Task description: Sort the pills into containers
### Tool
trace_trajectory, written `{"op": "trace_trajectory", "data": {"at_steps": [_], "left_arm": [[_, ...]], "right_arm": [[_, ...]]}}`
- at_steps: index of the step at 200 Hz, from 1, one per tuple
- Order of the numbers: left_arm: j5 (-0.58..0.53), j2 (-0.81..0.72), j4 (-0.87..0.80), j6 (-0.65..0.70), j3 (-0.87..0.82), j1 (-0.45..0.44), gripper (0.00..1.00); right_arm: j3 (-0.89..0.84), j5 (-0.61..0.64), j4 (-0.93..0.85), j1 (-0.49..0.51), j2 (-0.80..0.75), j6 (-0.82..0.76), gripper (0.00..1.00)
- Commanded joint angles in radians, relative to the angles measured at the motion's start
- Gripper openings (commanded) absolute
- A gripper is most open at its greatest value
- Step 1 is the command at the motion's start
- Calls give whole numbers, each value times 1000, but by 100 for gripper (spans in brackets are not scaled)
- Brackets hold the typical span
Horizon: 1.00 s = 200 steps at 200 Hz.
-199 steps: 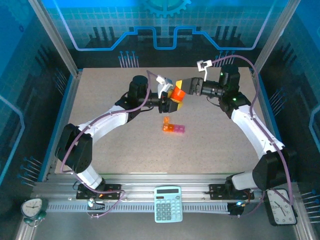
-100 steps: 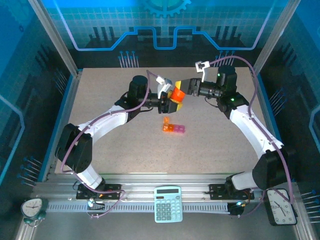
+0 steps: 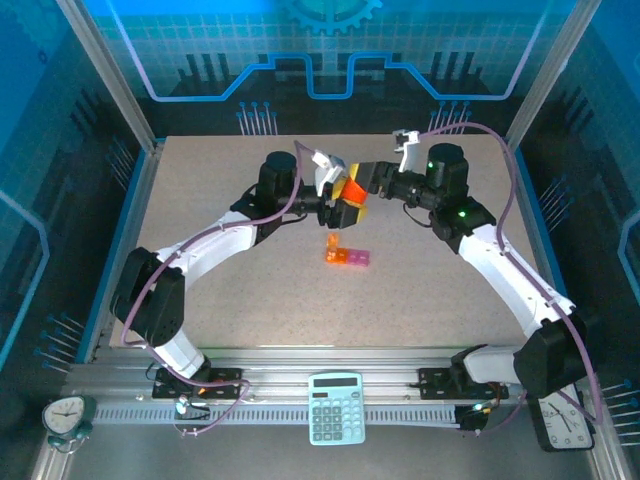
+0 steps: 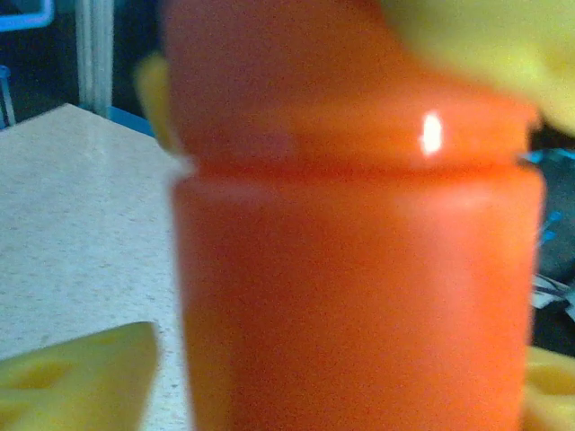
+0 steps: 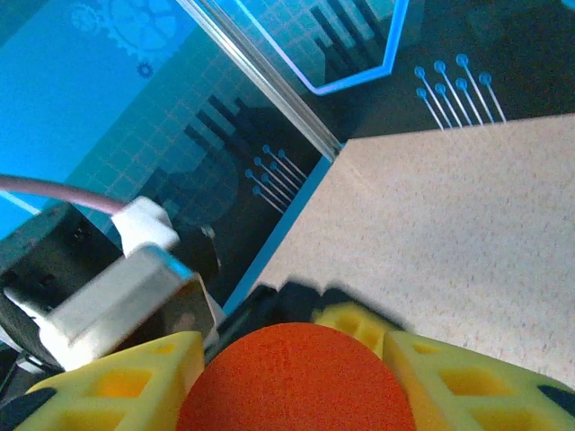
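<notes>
Two tools meet above the middle of the desk at one orange bottle, which is held off the surface. The right tool reaches in from the right and is closed on the bottle's cap, with yellow fingers pressed to either side. The left tool brackets the bottle's body, but a sliver of desk shows between finger and wall, so it looks spread open and holds nothing. The containers lie on the desk just toward the bases from the bottle, apart from both tools. Their long axis runs left to right, about midway between the arms. Pouring would likely mean bringing the bottle's mouth nearward and down over them.
</notes>
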Motion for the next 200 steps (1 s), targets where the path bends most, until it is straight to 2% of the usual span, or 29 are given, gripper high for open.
{"op": "trace_trajectory", "data": {"at_steps": [1,43,70,102,140,200], "left_arm": [[-77,-29,44,26,-34,4,99],[-77,-89,127,7,-172,5,99],[-137,-137,145,-8,-245,10,99],[-238,-187,128,-9,-289,12,99],[-367,-262,68,21,-322,17,99],[-470,-308,61,41,-360,20,99]], "right_arm": [[-1,26,-31,-12,4,11,22],[-47,72,-33,-101,4,-11,21],[-124,142,-26,-158,-11,-45,21],[-229,294,26,-196,-24,-112,23],[-366,442,168,-196,-15,-173,22],[-514,707,310,-134,-9,-214,22]]}}
